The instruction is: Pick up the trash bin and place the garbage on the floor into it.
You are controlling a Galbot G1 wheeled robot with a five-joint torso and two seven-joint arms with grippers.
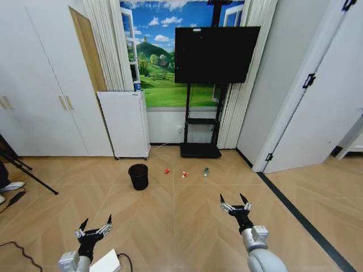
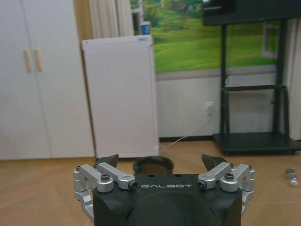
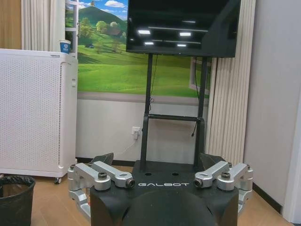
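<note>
The trash bin (image 1: 138,176), a small black mesh basket, stands upright on the herringbone wood floor (image 1: 181,221), a little left of centre. Its rim (image 2: 153,165) peeks above my left gripper (image 2: 161,160) in the left wrist view, and it sits at the edge of the right wrist view (image 3: 15,201). The garbage lies in a row to the bin's right: a red wrapper (image 1: 167,170), a red-and-white scrap (image 1: 185,174) and a small clear bottle (image 1: 206,171), also seen in the left wrist view (image 2: 292,176). My left gripper (image 1: 95,224) and right gripper (image 1: 235,200) hover open and empty, well short of the bin.
A white perforated appliance (image 1: 125,123) stands against the back wall behind the bin. A TV on a black stand (image 1: 201,148) is to its right. White cupboards (image 1: 45,85) line the left wall, tripod legs (image 1: 25,170) reach in at the left, and a door (image 1: 317,107) is on the right.
</note>
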